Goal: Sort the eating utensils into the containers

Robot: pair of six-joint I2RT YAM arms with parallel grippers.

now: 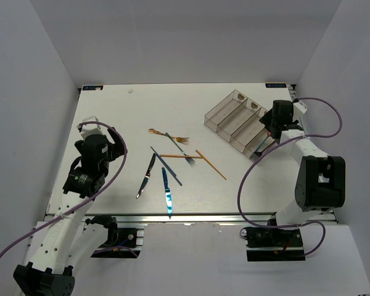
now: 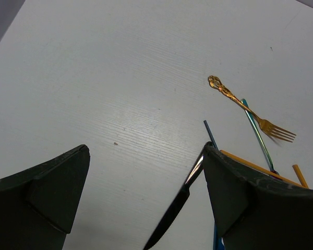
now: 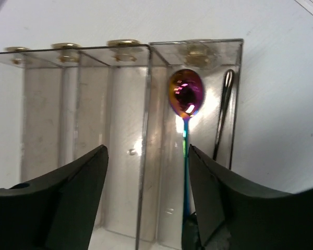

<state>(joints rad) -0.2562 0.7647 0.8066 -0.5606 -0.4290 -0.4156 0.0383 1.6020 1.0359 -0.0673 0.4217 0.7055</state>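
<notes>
From the right wrist camera I see my right fingers [image 3: 83, 182] apart, with nothing clamped between them. They hang right over the tray [image 3: 147, 104]. A shiny purple spoon [image 3: 186, 94] lies in the end slot on the right of this picture, with its bowl at the far end. A thin dark piece [image 3: 223, 117] lies beside it, in the same slot as far as I can see. I cannot tell what kind it is. The spoon's handle runs down under the finger on the right of the picture, and I cannot tell if they touch. If I lift away crooked, I think that finger could hook the handle and flip the spoon out. It could also bump the thin wall and shove the tray.

From the left wrist camera my left fingers [image 2: 47, 198] are wide apart too. They hold nothing and sit above the desk [image 2: 94, 78]. A black knife [image 2: 172, 221] lies just beside one finger. Past it are a gold fork [image 2: 250, 109], a green-handled fork [image 2: 258, 138] and an orange chopstick [image 2: 250, 167], lying across each other. Grabbing one could drag the others along.

From the top camera the pile sits mid-desk, well apart from the tray at the far right. A blue knife [image 1: 166, 194] lies near the front edge. A careless push could send it off the desk.
</notes>
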